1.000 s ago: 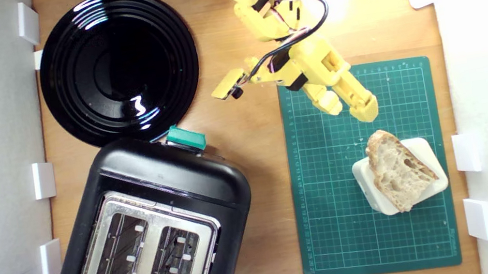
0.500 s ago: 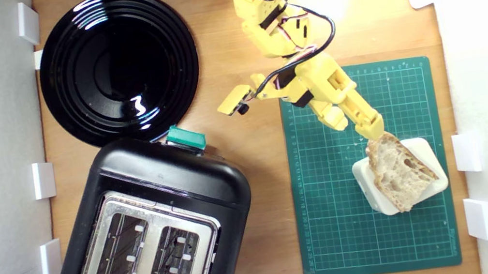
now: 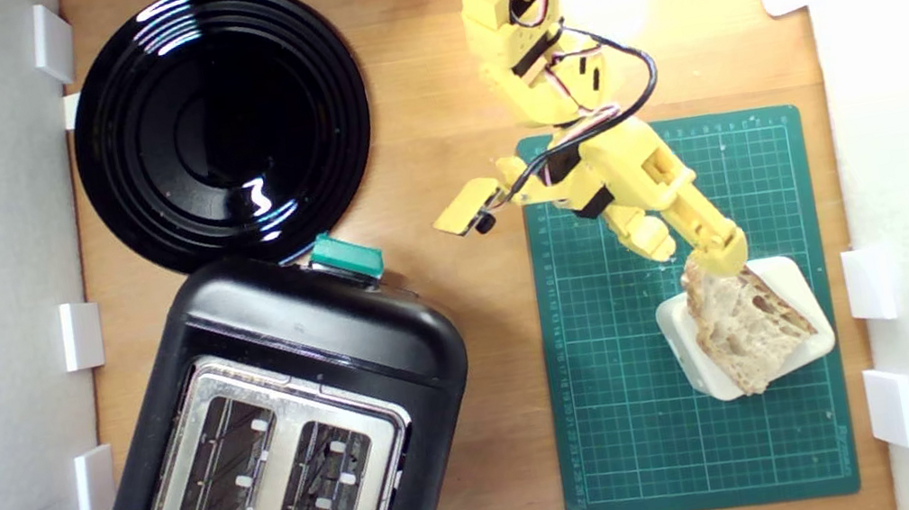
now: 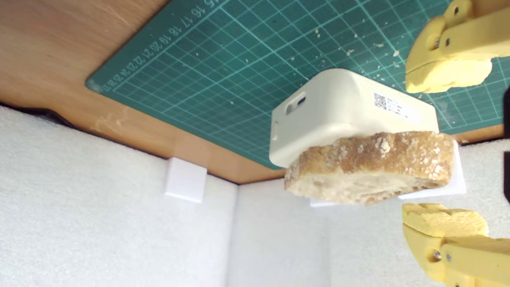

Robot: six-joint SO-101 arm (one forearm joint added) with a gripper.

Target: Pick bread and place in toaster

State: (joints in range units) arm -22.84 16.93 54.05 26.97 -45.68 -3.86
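On white block [image 3: 792, 284] | bread [image 3: 744, 328] flat | narrow end toward open jaws

Bread [image 3: 744, 328] on block [image 3: 791, 275], toaster [image 3: 283, 437] well apart.

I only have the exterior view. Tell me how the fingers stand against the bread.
Observer: In the wrist view the gripper is open, one of its fingers on each side of the bread, neither touching it.
Operator: Say what the bread rests on.
Observer: The off-white block; the slice lies flat and overhangs its edge.
Operator: Report anything on the mat.
Observer: Crumbs dot the green mat near the block.
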